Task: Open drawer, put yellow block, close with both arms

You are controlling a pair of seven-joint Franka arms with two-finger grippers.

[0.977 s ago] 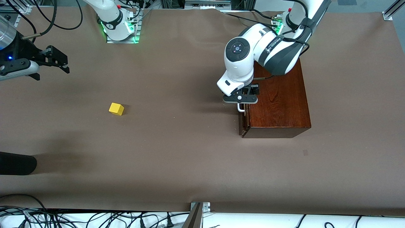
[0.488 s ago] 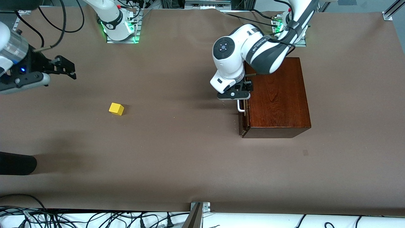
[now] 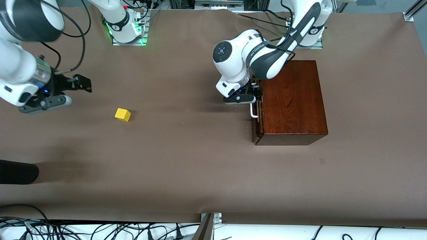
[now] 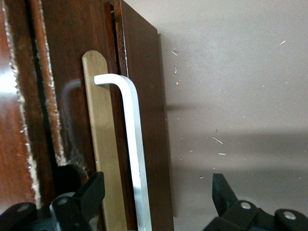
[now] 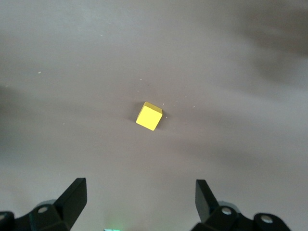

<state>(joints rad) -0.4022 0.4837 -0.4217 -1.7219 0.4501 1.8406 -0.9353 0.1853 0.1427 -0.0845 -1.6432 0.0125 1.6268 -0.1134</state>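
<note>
White handle (image 4: 132,144) lies lengthwise between left claw (image 4: 159,197) fingers.

No legible text or labels.

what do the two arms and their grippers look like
Both arms are glossy white with dark grey joint bands. The left arm has a round dark cap with a button pad on one joint and a black cable along it. The right arm shows a blue light near its wrist and looping black cables. The left gripper and right gripper are black with two fingers.
</note>
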